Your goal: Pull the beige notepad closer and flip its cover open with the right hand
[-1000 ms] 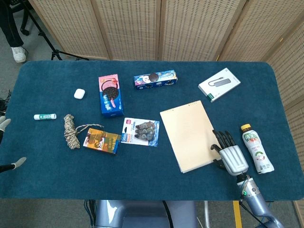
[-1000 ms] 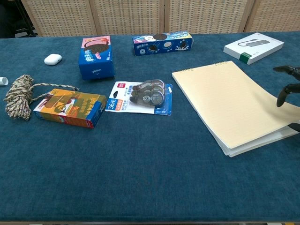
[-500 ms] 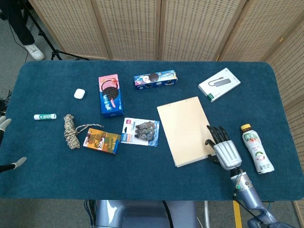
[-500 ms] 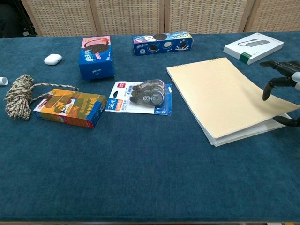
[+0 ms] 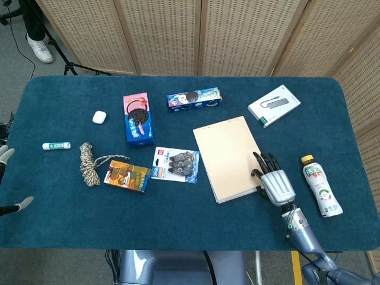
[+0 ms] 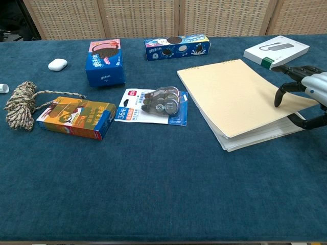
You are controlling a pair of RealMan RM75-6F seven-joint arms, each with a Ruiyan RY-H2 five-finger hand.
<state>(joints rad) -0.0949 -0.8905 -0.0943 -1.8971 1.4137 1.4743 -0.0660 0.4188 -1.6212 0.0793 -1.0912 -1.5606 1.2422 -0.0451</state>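
The beige notepad point(image 5: 228, 157) lies right of the table's middle, its spiral edge toward the far side. In the chest view the notepad point(image 6: 240, 97) has its cover raised a little along the right edge, and white pages show beneath. My right hand point(image 5: 274, 183) is at the pad's near right corner. In the chest view my right hand point(image 6: 306, 97) has fingers on top of the cover and the thumb curled under its edge, pinching it. Only the head view shows my left hand, at its left edge.
A drink bottle point(image 5: 321, 186) lies right of the hand. A white box point(image 5: 274, 105) sits behind the pad. Left of it are a correction tape pack point(image 5: 175, 164), two cookie boxes point(image 5: 139, 118) point(image 5: 193, 99), an orange box point(image 5: 127, 176) and a rope point(image 5: 89, 163).
My right hand and the notepad have slid left together, away from the bottle. The cover's right edge now stands a little higher off the pages.
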